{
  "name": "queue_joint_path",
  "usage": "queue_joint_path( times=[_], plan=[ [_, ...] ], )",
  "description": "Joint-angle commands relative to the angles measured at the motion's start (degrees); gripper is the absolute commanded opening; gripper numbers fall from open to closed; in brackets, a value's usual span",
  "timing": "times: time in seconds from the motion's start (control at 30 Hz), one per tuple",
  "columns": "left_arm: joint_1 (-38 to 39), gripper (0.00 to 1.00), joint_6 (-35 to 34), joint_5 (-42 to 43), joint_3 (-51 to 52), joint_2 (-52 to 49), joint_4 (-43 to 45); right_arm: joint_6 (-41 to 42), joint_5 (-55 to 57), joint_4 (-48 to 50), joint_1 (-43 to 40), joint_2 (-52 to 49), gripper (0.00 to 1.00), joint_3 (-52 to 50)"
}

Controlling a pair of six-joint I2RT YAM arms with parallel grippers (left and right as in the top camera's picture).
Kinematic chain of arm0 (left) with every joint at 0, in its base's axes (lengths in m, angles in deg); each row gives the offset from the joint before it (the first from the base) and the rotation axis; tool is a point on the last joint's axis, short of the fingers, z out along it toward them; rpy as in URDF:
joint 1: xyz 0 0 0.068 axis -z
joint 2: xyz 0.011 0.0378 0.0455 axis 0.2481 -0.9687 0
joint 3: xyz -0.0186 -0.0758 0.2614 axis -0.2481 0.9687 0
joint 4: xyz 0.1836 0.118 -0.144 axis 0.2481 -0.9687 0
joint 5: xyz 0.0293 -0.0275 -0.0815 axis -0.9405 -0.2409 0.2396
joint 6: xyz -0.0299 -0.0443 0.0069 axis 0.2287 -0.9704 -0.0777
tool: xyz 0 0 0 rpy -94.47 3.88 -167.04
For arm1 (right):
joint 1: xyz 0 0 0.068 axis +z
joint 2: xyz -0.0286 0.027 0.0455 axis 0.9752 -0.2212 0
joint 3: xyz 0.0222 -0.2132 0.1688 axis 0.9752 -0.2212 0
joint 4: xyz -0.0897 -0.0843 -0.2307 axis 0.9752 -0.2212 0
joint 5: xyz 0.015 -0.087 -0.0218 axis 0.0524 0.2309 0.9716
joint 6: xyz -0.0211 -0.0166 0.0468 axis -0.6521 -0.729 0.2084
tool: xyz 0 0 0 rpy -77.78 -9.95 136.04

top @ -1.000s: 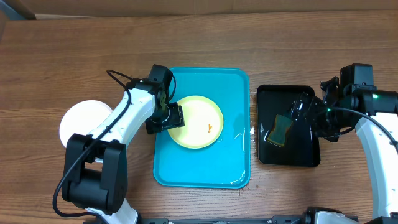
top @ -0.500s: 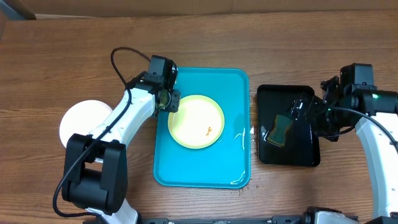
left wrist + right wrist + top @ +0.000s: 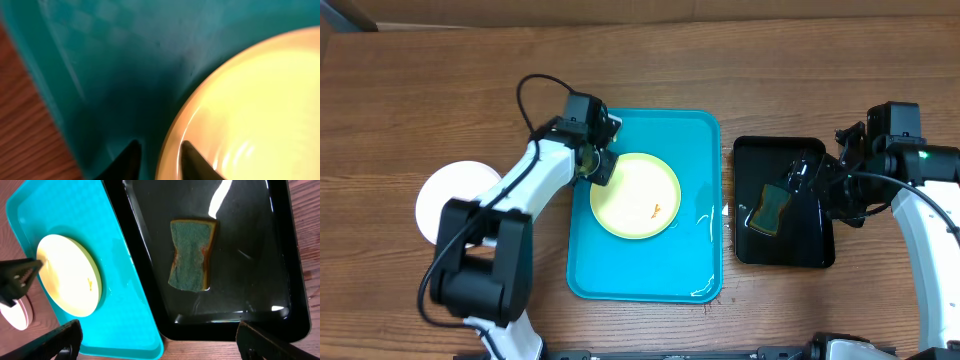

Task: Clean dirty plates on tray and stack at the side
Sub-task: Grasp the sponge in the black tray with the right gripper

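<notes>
Robotics lab: wooden table, cabled robot arm each side.

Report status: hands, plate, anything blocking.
Left hand straddling yellow plate rim, grip unconfirmed. Right hand open, near sponge. Plate on blue tray. Nothing blocking.

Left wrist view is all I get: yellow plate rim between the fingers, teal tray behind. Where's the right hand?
Observer: The right hand hangs wide open over the black tray, holding nothing. The sponge lies flat in that tray below it.
Operator: Is the plate dirty?
Observer: Yes. The yellow plate has an orange smear just right of its centre.
Operator: Any other plates?
Observer: A white plate sits on the table, left of the turquoise tray. I can't tell whether it's one plate or a stack.
</notes>
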Motion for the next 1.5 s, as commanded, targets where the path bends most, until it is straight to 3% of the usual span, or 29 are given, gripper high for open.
queue_joint_path(
  times=[0.0,0.03,0.13,0.47,0.8,0.97,1.27,1.4,1.47],
  plan=[
    [0.37,0.11,1.31,1.14,-0.39,-3.28,-1.18,0.20,0.22,0.20,0.11,0.15,1.00,0.02],
    [0.37,0.04,1.01,1.07,-0.39,-3.30,-1.73,0.20,0.22,0.20,0.11,0.15,1.00,0.02],
    [0.37,0.04,-3.76,0.96,-0.83,-2.89,-4.35,0.20,0.22,0.24,0.11,0.15,1.00,0.02],
    [0.33,0.04,-30.77,1.97,-1.70,-2.86,-17.84,0.20,0.59,1.40,0.11,0.15,1.00,0.02],
    [0.48,0.04,-30.56,2.03,-1.70,-2.89,-18.93,2.10,-1.97,6.95,0.22,-0.59,0.96,-0.20],
    [0.48,0.13,-30.56,2.03,-1.70,-2.89,-18.67,9.14,1.42,9.84,3.65,-4.13,0.84,-7.85],
    [0.81,0.13,-30.53,2.05,-1.68,-2.89,-18.36,17.33,16.48,19.67,10.25,-14.40,0.42,-12.94],
    [0.79,0.11,-30.53,2.05,-1.68,-2.89,-18.56,18.05,18.43,22.03,12.00,-18.45,0.39,-12.96],
    [0.81,0.04,-29.90,2.05,-1.68,-2.89,-18.56,18.05,18.45,23.12,12.37,-20.70,0.38,-12.96]
  ],
)
